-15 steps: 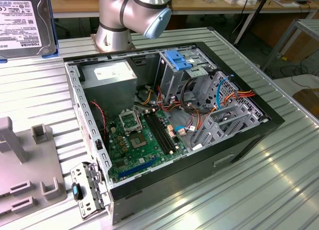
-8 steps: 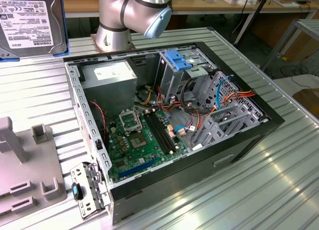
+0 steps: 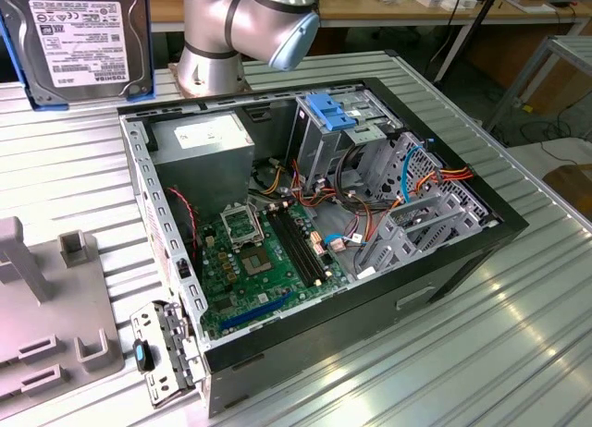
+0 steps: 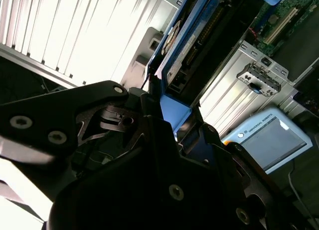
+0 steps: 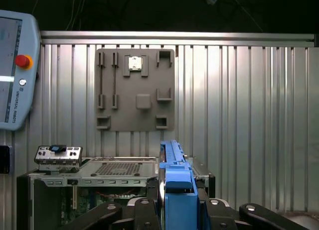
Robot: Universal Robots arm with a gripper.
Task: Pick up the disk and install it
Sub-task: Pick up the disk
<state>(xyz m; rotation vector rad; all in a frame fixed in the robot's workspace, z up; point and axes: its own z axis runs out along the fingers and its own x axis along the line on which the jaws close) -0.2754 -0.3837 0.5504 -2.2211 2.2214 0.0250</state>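
The disk (image 3: 88, 39), a dark-grey hard drive with a white label in a bright blue carrier, hangs in the air at the upper part of the exterior view's left, above the ribbed table. In the second wrist view my gripper (image 4: 174, 115) is shut on the blue end of the disk (image 4: 194, 36), with its black fingers (image 4: 149, 135) on either side. In the first wrist view the disk (image 5: 174, 175) stands edge-on between the fingers of the gripper (image 5: 177, 205). It is high above the open computer case (image 3: 314, 214) and touches nothing else.
The case lies open on the table, with a lighter blue bracket (image 3: 328, 110) over its drive cage, and cables and a motherboard (image 3: 259, 251) inside. A grey fixture plate (image 3: 46, 325) sits at the exterior view's left. The arm's base (image 3: 240, 30) stands behind the case. A teach pendant (image 5: 15, 65) lies nearby.
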